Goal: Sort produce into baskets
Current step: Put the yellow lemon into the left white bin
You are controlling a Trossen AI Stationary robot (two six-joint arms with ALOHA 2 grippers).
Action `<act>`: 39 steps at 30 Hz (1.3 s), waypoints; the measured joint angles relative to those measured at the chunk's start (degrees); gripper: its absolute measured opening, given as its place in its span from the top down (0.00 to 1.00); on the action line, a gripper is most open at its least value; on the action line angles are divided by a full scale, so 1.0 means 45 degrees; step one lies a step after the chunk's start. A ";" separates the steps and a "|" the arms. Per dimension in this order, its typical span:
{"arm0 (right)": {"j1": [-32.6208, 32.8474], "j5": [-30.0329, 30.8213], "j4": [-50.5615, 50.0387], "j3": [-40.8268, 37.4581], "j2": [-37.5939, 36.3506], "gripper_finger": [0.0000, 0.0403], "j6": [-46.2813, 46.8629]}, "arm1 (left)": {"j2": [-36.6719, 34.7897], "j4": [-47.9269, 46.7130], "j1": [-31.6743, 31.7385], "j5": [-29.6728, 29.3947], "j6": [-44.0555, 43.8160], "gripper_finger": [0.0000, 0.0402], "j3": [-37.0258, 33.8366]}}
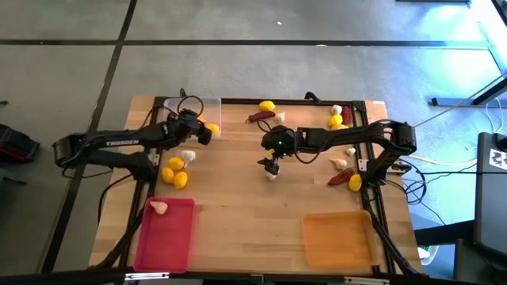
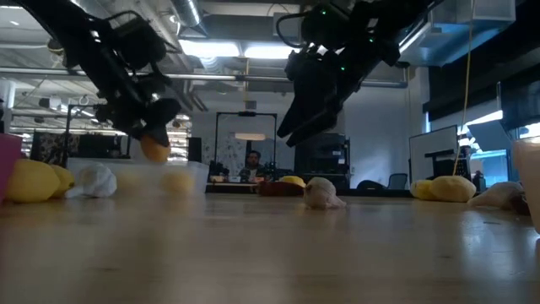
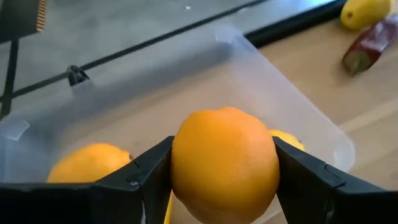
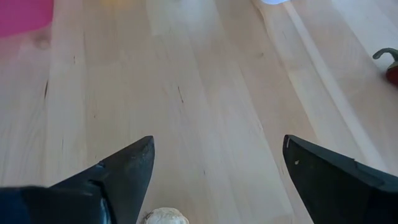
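Left gripper (image 3: 224,180) clamps an orange fruit (image 3: 225,163) over the clear tray (image 3: 298,106); right gripper (image 4: 214,180), spread, probably hangs above a garlic bulb (image 4: 163,216).

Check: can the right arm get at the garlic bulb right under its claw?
Probably yes. The right claw hangs open just above the garlic bulb, with only bare table around it. The left claw, holding an orange fruit, is far off.

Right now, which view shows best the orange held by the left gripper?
The left wrist view: the orange fills it, clamped by the left gripper above the clear tray. The low view shows it small; the high view hides it; the right wrist view misses it.
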 joint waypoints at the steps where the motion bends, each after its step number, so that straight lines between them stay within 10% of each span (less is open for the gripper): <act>1: 0.0000 0.0000 0.0004 0.0000 0.0000 0.14 0.0000 | 0.0176 -0.0045 0.0082 0.0020 0.0000 0.43 0.0000; 39: 0.0000 0.0005 0.0024 0.0000 0.0000 0.14 -0.0010 | -0.0038 -0.0070 0.0495 0.1336 0.1318 0.27 0.0000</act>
